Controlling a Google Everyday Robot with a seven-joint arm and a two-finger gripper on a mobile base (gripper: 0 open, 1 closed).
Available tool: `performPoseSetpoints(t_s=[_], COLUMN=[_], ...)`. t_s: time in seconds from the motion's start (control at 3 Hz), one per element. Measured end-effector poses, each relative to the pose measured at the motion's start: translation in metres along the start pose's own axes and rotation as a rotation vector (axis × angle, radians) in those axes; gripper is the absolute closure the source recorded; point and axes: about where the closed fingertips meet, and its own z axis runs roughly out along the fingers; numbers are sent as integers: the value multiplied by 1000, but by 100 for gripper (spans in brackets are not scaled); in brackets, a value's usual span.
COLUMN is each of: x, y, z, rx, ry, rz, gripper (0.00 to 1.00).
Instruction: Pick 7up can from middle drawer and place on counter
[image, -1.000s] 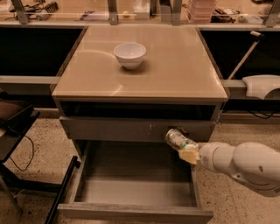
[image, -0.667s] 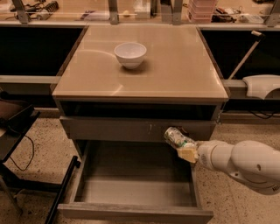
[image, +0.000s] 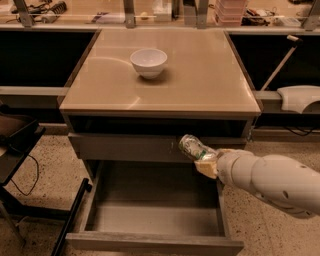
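Note:
The 7up can (image: 192, 146), silvery with a green and white label, is tilted with its top pointing up and left. My gripper (image: 206, 164) is shut on its lower end, at the tip of the white arm (image: 270, 182) that reaches in from the right. The can hangs above the right rear of the open middle drawer (image: 150, 212), whose grey inside is bare. It is level with the closed drawer front above and still below the counter (image: 200, 85), the glossy beige top of the cabinet.
A white bowl (image: 148, 61) stands on the counter, left of centre towards the back. The grey drawer front with pale scratches (image: 125, 147) is just behind the can. A dark cart (image: 15, 137) and a black bar (image: 70, 215) stand at left. A white device (image: 300, 97) lies at right.
My gripper has lifted the can a little up and to the left, from beside the drawer's right wall to in front of the upper drawer front.

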Motion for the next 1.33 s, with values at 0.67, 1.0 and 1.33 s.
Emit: performPoseSetpoints(t_s=[0.67, 1.0, 1.33], x=[-36, -101, -126], y=[-19, -12, -3], z=[-88, -127, -135], rx=[244, 326, 330], ry=[-160, -269, -297], rz=[-68, -98, -98], gripper=[100, 100, 100])
